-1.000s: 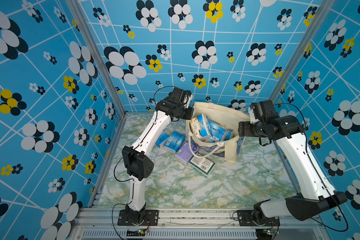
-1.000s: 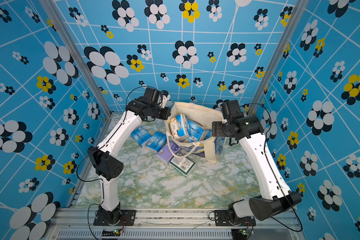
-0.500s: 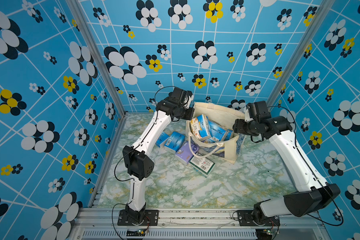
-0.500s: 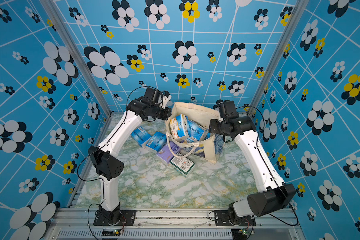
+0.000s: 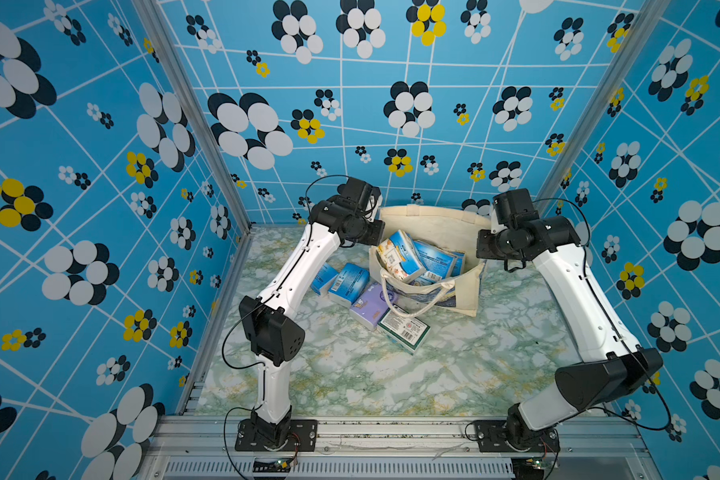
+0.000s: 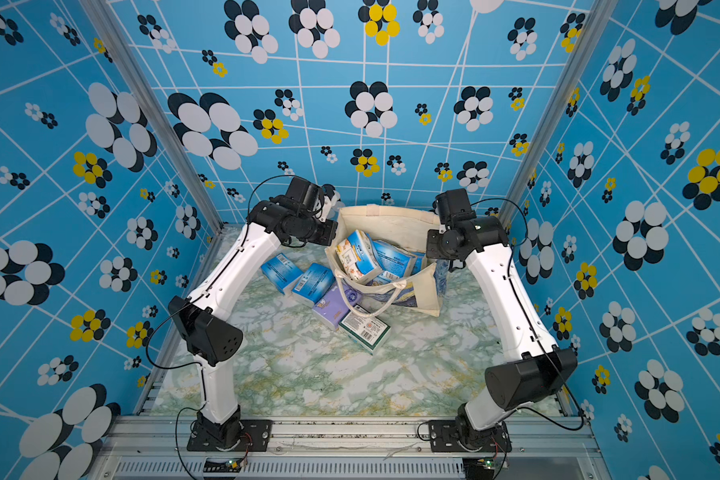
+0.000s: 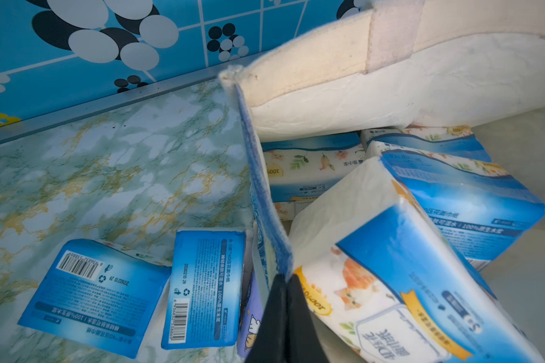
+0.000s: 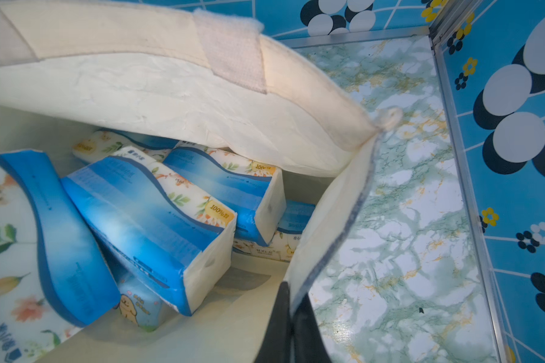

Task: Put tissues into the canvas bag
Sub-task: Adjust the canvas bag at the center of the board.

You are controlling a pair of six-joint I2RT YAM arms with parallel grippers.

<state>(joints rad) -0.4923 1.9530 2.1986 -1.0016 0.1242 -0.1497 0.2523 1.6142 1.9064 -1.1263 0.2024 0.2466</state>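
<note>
The cream canvas bag (image 5: 433, 228) stands open at the back of the table, and both grippers hold its mouth apart. My left gripper (image 7: 286, 278) is shut on the bag's left rim (image 7: 266, 201). My right gripper (image 8: 291, 301) is shut on the right rim (image 8: 337, 220). Several blue and white-orange tissues (image 5: 408, 255) lie piled inside the bag (image 8: 145, 207). Outside, by the bag's left front, lie two blue packs (image 5: 348, 282) (image 7: 205, 286), a lilac pack (image 5: 368, 305) and a green-white pack (image 5: 404, 330).
The bag's loop handle (image 5: 412, 305) drapes over the lilac and green-white packs. Blue flowered walls (image 5: 100, 208) close in the left, back and right sides. The marble tabletop (image 5: 391, 374) stretches toward the front rail.
The right arm swung in to the bag's right rim and its jaws closed on the fabric. The left arm has moved a little, and the packs outside the bag have not moved.
</note>
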